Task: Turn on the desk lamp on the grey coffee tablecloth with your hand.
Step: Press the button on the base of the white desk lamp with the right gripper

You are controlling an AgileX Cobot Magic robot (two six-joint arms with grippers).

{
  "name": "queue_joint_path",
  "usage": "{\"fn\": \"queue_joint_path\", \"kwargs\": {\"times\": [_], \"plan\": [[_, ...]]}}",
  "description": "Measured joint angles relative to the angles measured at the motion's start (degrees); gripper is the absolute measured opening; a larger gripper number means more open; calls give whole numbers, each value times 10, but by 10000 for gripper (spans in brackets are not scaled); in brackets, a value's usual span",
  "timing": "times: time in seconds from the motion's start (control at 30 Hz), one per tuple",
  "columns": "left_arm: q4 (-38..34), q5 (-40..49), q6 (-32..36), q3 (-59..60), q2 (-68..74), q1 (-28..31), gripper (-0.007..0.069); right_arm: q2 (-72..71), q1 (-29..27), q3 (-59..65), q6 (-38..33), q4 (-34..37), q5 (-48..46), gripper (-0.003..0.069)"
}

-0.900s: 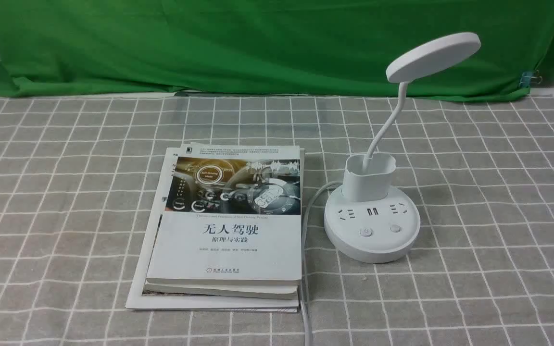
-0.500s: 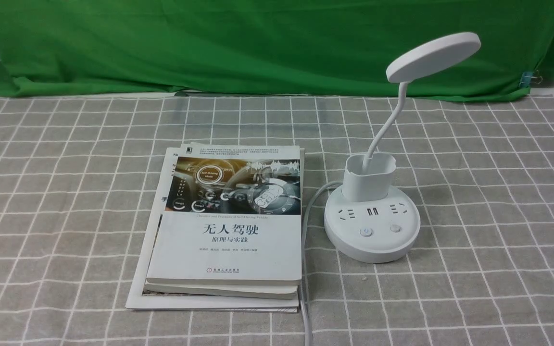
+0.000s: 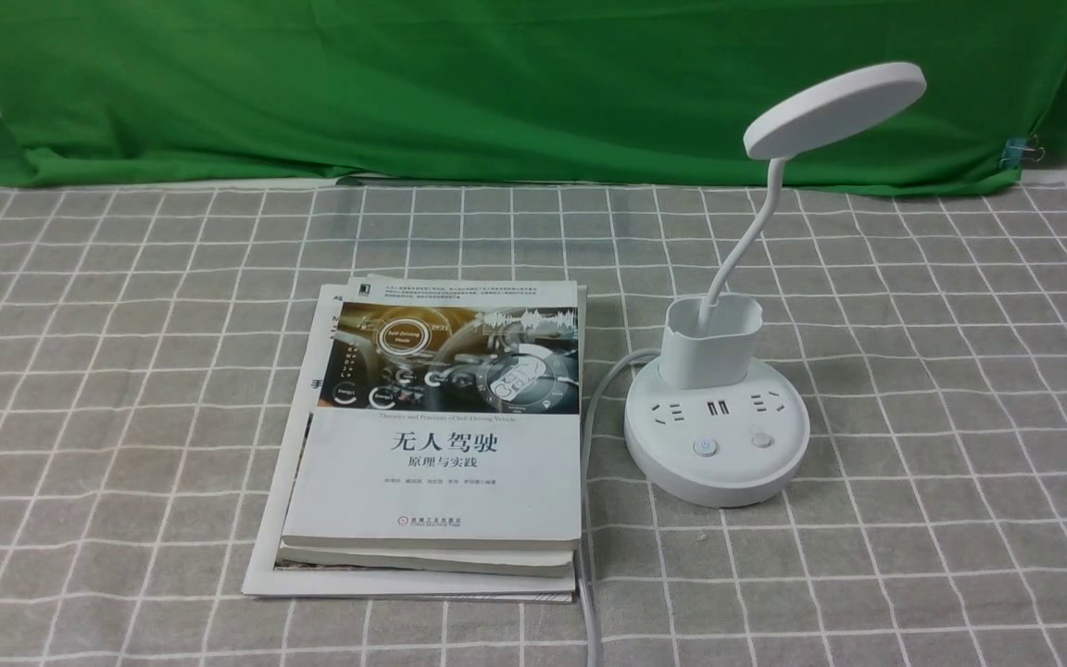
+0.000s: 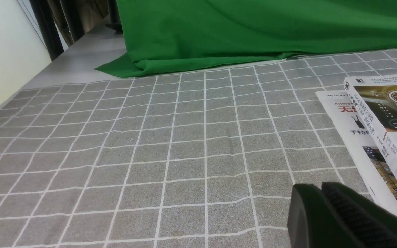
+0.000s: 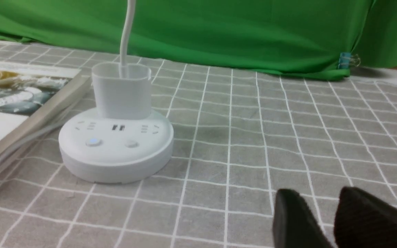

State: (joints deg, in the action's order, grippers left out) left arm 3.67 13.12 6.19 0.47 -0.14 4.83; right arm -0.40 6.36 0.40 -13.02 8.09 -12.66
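Note:
The white desk lamp (image 3: 717, 431) stands on the grey coffee tablecloth (image 3: 941, 371), right of centre. Its disc head (image 3: 833, 108) is raised on a thin neck above a cup holder, and two buttons show on the round base. Its base also shows in the right wrist view (image 5: 115, 144). Neither arm shows in the front view. My left gripper (image 4: 317, 189) is shut and empty above the cloth, beside the books. My right gripper (image 5: 317, 196) is open by a small gap, empty, and high over the cloth, well apart from the lamp base.
A stack of books (image 3: 441, 435) lies left of the lamp, with the lamp's white cable (image 3: 589, 435) running between them to the front edge. A green cloth (image 3: 496, 83) hangs along the back. A blue clip (image 3: 1015, 153) sits at the back right.

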Motion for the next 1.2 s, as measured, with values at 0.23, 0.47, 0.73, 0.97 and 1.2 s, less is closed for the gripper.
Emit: {"fn": "queue_joint_path", "kwargs": {"times": [0.23,0.47,0.73,0.97,1.2], "plan": [[0,0,0,0,0,0,19,0,0,0,178,13,86,242],[0,0,-1,0,0,0,19,0,0,0,310,18,168,230],[0,0,-1,0,0,0,19,75,0,-100,259,19,3,48],[0,0,-1,0,0,0,19,330,0,-324,107,19,-267,32],[0,0,-1,0,0,0,19,588,24,-445,54,21,-323,31]]}}
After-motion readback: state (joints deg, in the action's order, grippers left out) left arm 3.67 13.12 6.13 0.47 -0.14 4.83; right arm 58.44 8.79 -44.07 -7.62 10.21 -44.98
